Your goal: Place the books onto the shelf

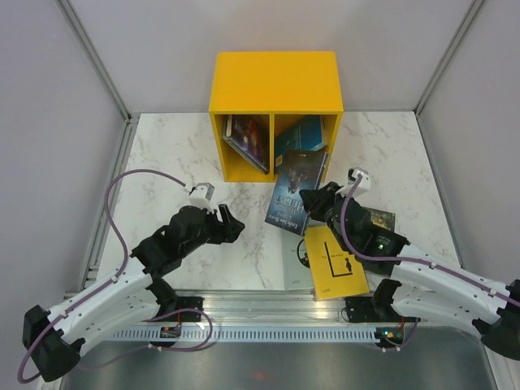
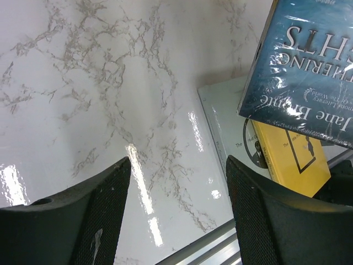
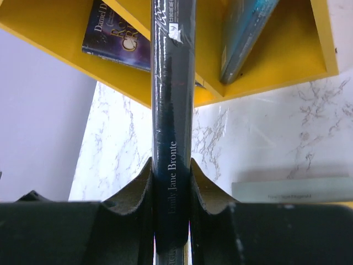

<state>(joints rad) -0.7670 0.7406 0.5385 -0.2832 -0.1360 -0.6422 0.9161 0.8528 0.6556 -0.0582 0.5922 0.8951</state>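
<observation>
The right gripper (image 3: 172, 175) is clamped on the spine of a dark blue book (image 3: 172, 83), which is held edge-up off the table (image 1: 179, 154), just in front of the shelf (image 1: 276, 81) and roughly in line with its right compartment. The right arm is stretched forward and inward from its base. The left gripper (image 2: 177, 165) is held with its jaws well apart and nothing between them, well above bare marble, with the left arm bent inward. Two compartments are seen in the shelf: dark purple covers (image 1: 250, 140) lean in the left one, their number not clear, and one teal book (image 1: 302, 132) leans in the right. Three books are counted on the table: a yellow book (image 1: 337, 264) lying partly over a pale book (image 1: 294, 256), and a dark book (image 1: 380, 219) under the right arm.
</observation>
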